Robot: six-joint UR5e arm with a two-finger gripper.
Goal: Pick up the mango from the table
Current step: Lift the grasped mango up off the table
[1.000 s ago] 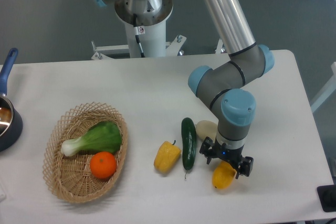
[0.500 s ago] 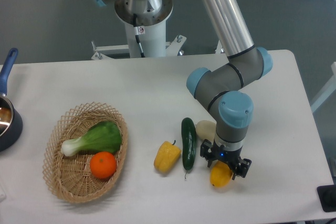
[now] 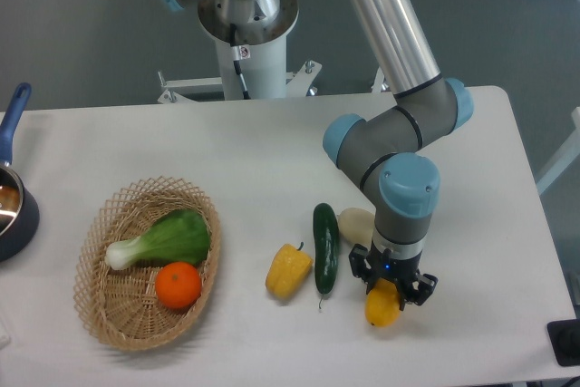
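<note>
The mango [image 3: 382, 308] is a smooth yellow-orange oval lying on the white table [image 3: 272, 151] near the front right. My gripper [image 3: 391, 289] comes down on it from above, its black fingers [image 3: 359, 266] set on either side of the fruit's upper half and shut on it. The wrist hides the top of the mango. The lower end of the fruit shows below the fingers.
Just left of the mango lie a dark green cucumber [image 3: 325, 247], a pale round vegetable [image 3: 354, 224] and a yellow bell pepper [image 3: 288, 270]. A wicker basket [image 3: 118, 314] at the left holds a bok choy and an orange. A blue pan [image 3: 11, 197] sits at the far left edge.
The gripper barely moved, and the mango shifted only slightly. The fingers have drawn in closer around the fruit.
</note>
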